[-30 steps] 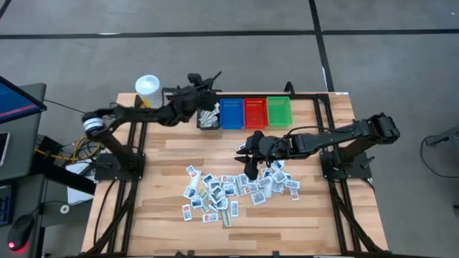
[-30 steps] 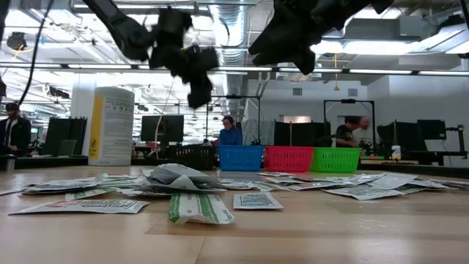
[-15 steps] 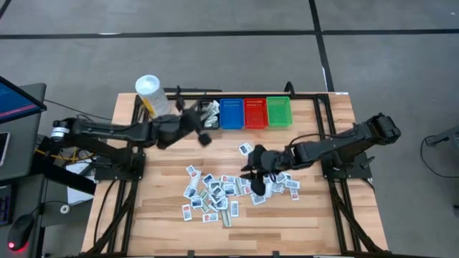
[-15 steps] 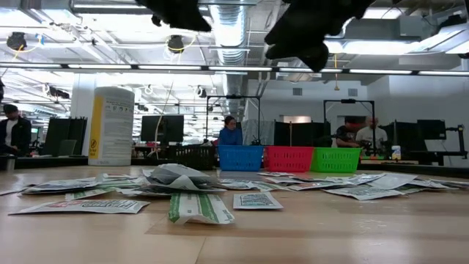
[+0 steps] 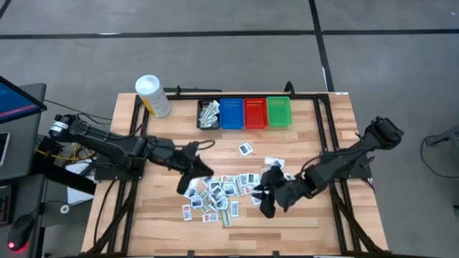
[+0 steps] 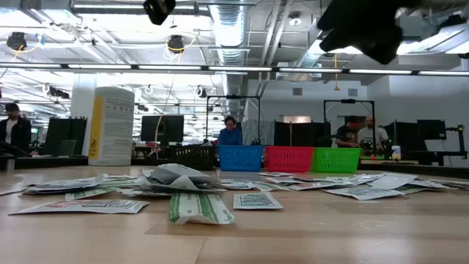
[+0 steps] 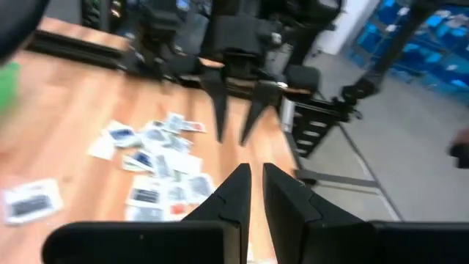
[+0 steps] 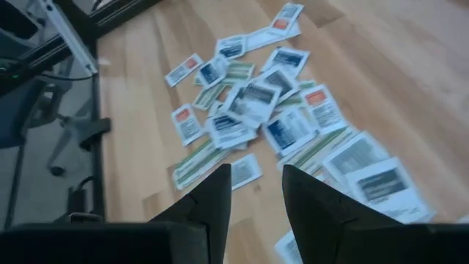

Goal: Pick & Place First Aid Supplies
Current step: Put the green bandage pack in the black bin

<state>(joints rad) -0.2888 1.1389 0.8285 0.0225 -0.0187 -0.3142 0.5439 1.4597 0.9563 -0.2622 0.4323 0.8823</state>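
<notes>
Over the near middle of the table (image 5: 158,215), the packets (image 5: 222,192) lay heaped. The left gripper (image 5: 192,174) hovered at their left edge, fingers almost together, holding nothing. The right gripper (image 5: 267,203) hung at their right, part open, empty. Likely trouble: pinching several overlapping packets at once, or the arms crowding (both close in). Wood-plank top; bins (image 5: 244,113) at the far edge; open workshop beyond.
</notes>
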